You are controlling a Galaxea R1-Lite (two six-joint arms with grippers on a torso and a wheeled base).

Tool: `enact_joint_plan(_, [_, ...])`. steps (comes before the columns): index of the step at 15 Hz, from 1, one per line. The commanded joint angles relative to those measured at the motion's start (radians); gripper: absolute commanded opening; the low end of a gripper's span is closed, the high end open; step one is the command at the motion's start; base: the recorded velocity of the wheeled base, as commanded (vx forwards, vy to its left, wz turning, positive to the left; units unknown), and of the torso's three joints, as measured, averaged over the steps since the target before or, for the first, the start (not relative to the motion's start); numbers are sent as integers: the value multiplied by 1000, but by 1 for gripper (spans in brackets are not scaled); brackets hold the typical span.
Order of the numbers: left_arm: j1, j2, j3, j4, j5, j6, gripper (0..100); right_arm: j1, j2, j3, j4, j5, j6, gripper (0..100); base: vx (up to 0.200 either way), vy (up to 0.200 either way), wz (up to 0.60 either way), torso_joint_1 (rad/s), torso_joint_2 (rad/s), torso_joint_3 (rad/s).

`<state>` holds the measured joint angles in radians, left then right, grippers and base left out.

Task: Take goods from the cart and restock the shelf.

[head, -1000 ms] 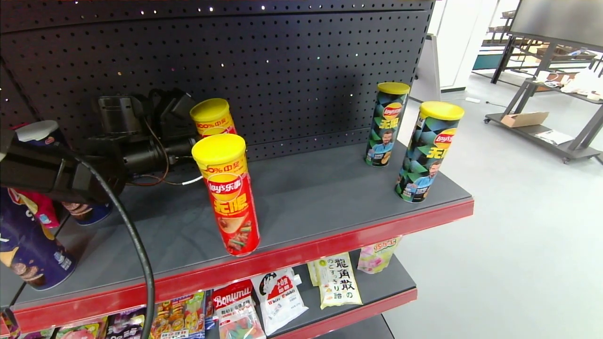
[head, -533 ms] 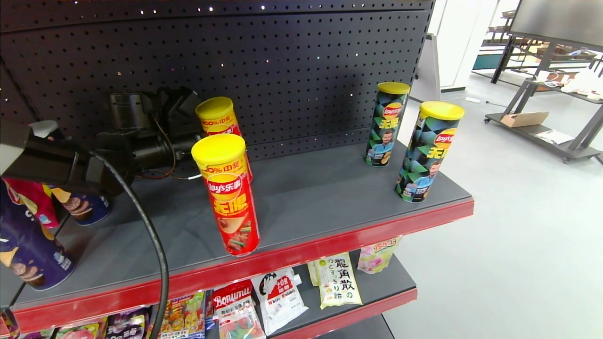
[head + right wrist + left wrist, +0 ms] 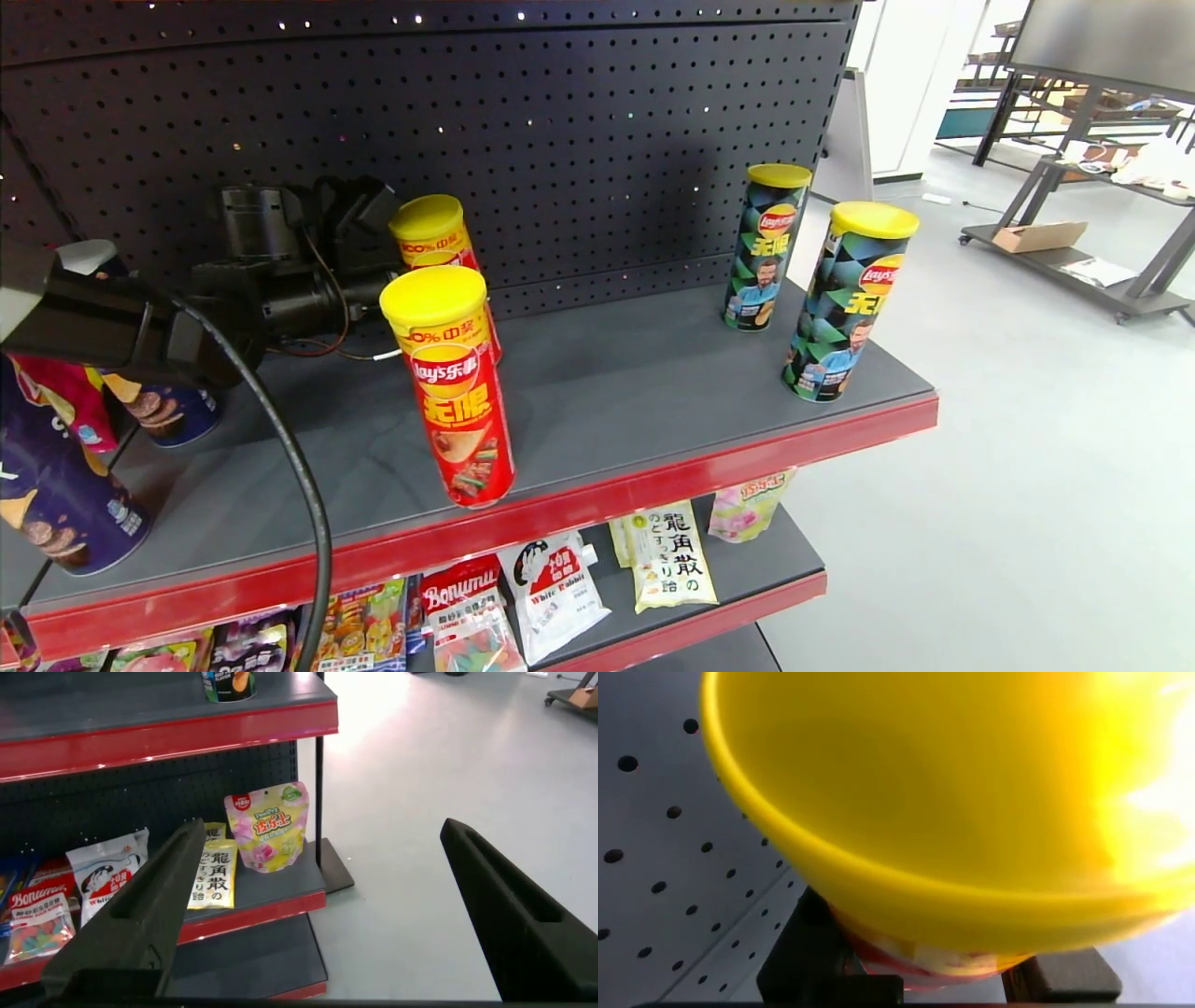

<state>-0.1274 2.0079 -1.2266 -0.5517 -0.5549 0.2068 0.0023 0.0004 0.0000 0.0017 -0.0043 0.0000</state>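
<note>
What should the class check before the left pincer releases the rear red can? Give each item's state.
1. The rear can upright: ok.
2. Its base resting on the shelf: cannot tell, the front can hides it.
3. The left pincer shut on the rear can: ok.
4. The front can upright: ok.
5. The right pincer open, away from both cans: ok.

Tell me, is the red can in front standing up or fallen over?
Standing up. The front red can sits on its base on the shelf, with its yellow lid on top.
</note>
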Motion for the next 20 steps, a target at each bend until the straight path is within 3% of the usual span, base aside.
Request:
enact_joint_plan(1, [0,0,-2,6,1,3,0,1,0,0,0,0,0,100,0,0,0,0,0,0])
enact_joint_plan(2, [0,0,-4,6,1,6,100,1,0,0,0,0,0,100,0,0,0,0,0,0])
enact_joint_plan(13, [3,-55,55,7,-3,-3,100,1,0,0,0,0,0,100,0,0,0,0,0,0])
enact_joint_plan(16, [6,-109,124,4,-2,-1,100,1,0,0,0,0,0,100,0,0,0,0,0,0])
enact_joint_plan(20, [61,-222,272,1,-2,0,100,1,0,0,0,0,0,100,0,0,0,0,0,0])
